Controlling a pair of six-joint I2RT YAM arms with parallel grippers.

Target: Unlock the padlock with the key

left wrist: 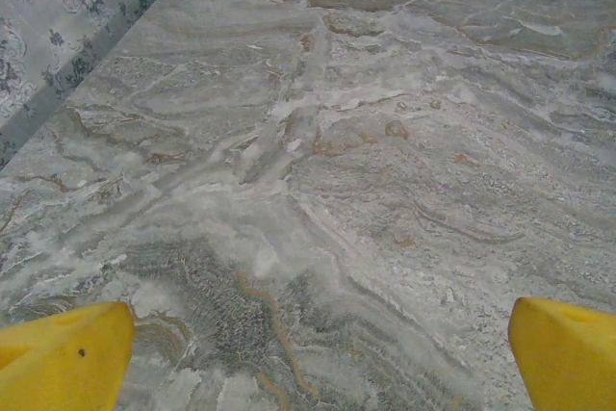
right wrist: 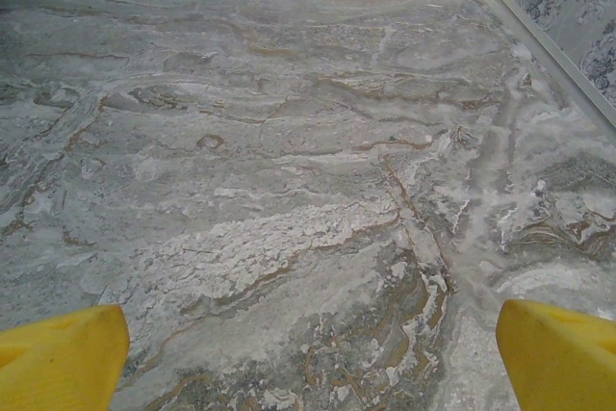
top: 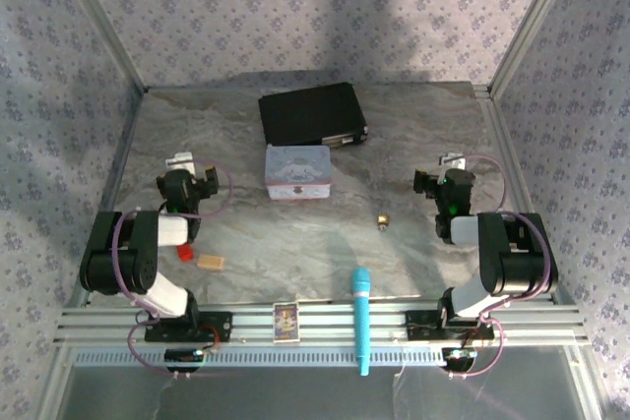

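The left tool (left wrist: 313, 363) and the right tool (right wrist: 308, 363) are both hanging spread wide, gripping nothing, their wrist cameras facing marbled table (left wrist: 289, 141). Overhead, the brass padlock (top: 382, 220) is lying right of the cartoon tin (top: 297, 172), nearer the arms. The key is escaping me; I'd be locating it before reaching.

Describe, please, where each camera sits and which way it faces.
Top: above and behind the left arm and right arm, both in view, looking down on the table, tin and padlock.
Left wrist: on the left arm, facing the far-left wall over bare marble; left jaws wide apart.
Right wrist: on the right arm, facing the far-right rail; right jaws wide apart.
Shared: both wrist views show the same marble table.
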